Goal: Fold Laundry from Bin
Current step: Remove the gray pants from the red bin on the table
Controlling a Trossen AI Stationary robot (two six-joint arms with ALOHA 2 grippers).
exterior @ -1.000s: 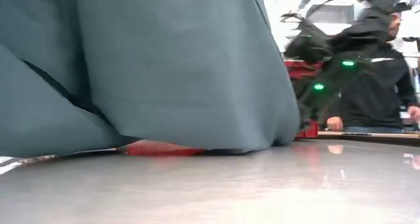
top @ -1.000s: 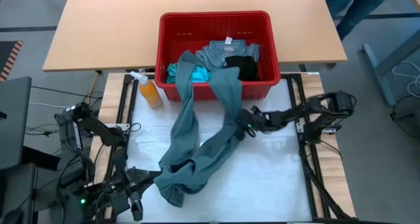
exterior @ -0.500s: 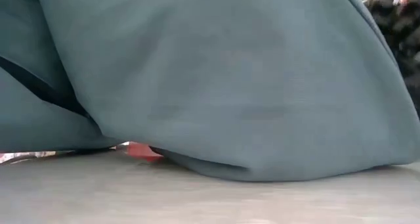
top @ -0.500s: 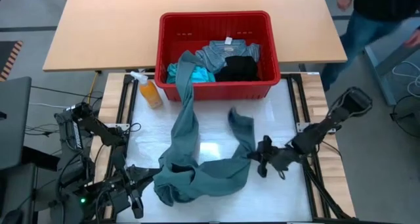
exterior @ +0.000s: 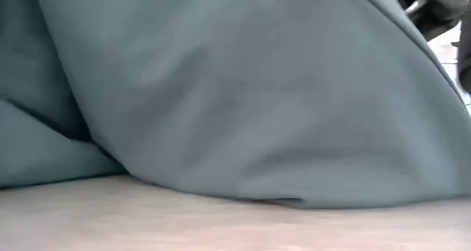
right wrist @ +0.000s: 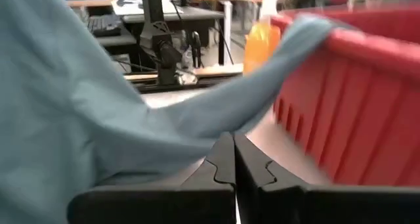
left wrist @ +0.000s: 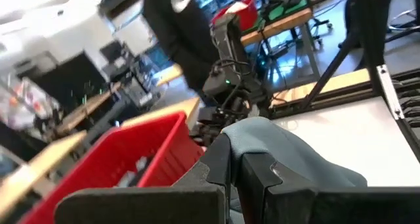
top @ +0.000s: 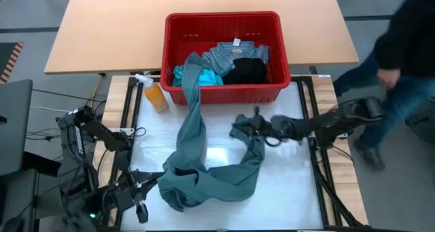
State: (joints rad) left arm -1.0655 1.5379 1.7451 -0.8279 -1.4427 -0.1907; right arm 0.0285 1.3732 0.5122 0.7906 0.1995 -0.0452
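your right gripper is shut but empty above one end of the grey-green garment, just in front of the bin, while your left gripper is closed on the bunched other end at the near left of the table. the garment's long strip still hangs over the bin's front rim, beside the spray bottle. the turquoise, blue-grey and black pieces lie inside the bin.

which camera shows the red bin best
The high view: the whole red bin with laundry inside. The right wrist view shows one blurred wall, the left wrist view a corner; the low view shows none.
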